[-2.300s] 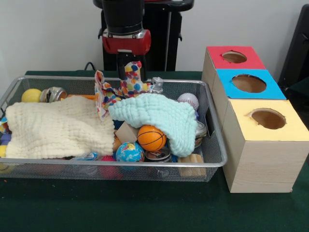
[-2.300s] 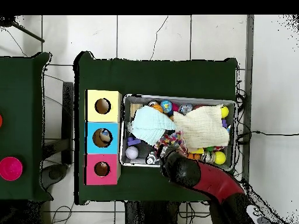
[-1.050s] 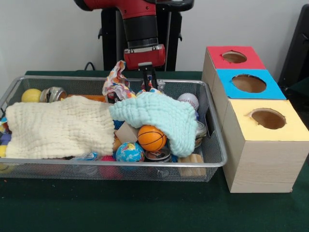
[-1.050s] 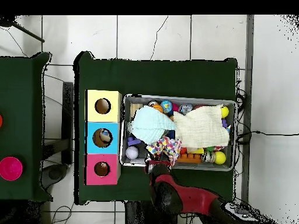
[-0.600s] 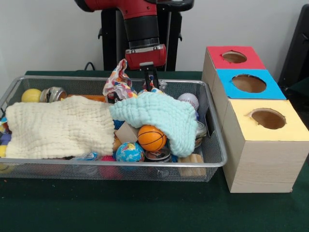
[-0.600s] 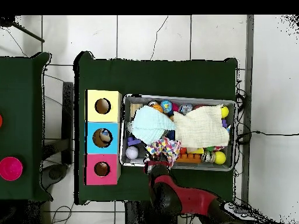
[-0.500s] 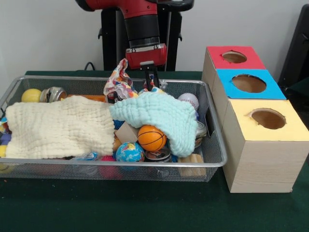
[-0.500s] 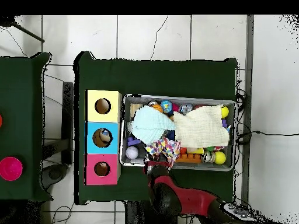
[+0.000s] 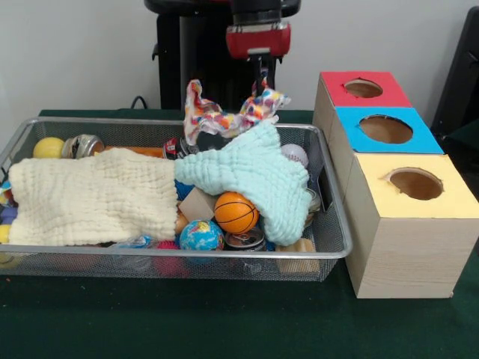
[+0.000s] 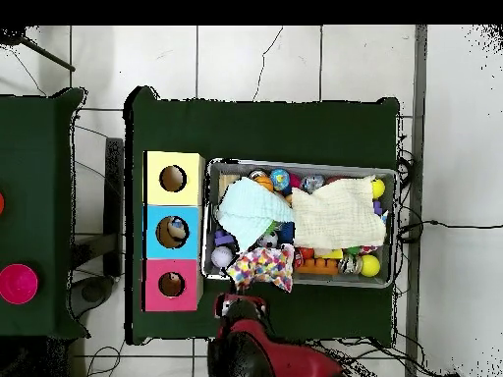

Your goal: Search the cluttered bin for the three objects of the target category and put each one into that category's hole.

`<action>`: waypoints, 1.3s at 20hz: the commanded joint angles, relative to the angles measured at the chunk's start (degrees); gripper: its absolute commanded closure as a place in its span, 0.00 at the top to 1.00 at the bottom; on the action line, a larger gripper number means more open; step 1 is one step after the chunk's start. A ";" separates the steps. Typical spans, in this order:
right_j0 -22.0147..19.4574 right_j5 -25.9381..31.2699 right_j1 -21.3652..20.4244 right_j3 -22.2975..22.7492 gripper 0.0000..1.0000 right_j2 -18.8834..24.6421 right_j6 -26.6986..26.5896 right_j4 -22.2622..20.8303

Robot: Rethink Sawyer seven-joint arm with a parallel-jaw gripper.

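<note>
Arm vertical, raised over bin (image 9: 329, 250) | claw (image 9: 262, 81) pinching patterned cloth (image 9: 224, 114) aloft

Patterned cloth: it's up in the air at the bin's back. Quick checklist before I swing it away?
1. Gripper shut on patterned cloth: ok.
2. Cloth clear of the bin: not ok, its lower edge hangs at the mint cloth.
3. Mint cloth left behind: cannot tell, its top corner looks lifted.
4. Balls exposed: ok, basketball and globe ball show.
5. Box holes unobstructed: ok.
</note>
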 commanded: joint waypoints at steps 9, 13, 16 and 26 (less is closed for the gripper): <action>11.54 8.50 -14.74 9.52 0.00 -1.65 20.23 14.49; 14.05 4.76 -11.29 9.11 0.00 -3.06 20.79 15.45; 17.31 3.52 -9.76 8.82 0.00 -3.52 22.35 17.62; 37.87 10.95 -14.73 7.10 0.00 -11.14 24.93 35.50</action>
